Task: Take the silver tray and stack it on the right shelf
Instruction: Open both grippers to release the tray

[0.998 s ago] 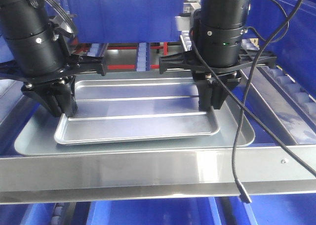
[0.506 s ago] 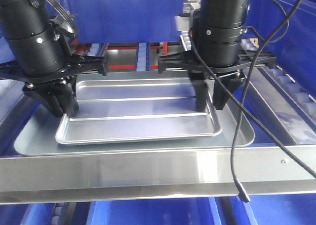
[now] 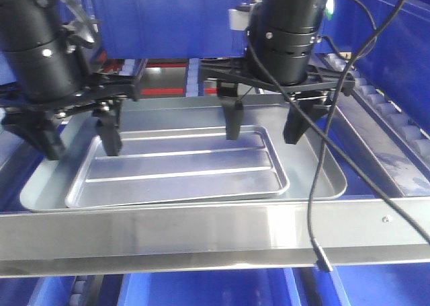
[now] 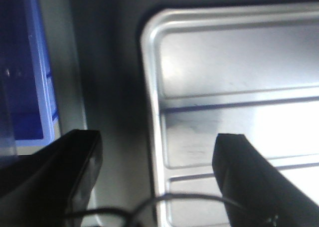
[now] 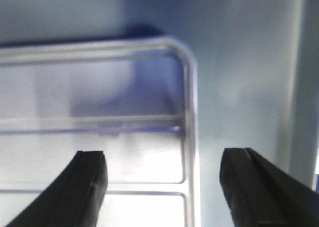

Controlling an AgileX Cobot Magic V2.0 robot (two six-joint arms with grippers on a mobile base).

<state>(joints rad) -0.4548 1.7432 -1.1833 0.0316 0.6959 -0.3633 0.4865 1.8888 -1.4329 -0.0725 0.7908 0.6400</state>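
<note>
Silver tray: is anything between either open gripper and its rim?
Nothing visible. The left gripper and right gripper each hang open over a short end of the silver tray, which lies inside a larger tray.

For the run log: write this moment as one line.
left end effector: open, straddling rim | right end effector: open | silver tray: released, nested in larger tray

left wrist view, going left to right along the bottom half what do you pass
blue bin wall → left black finger → grey floor of the larger tray → raised rim of the silver tray → its ridged floor → right black finger
</note>
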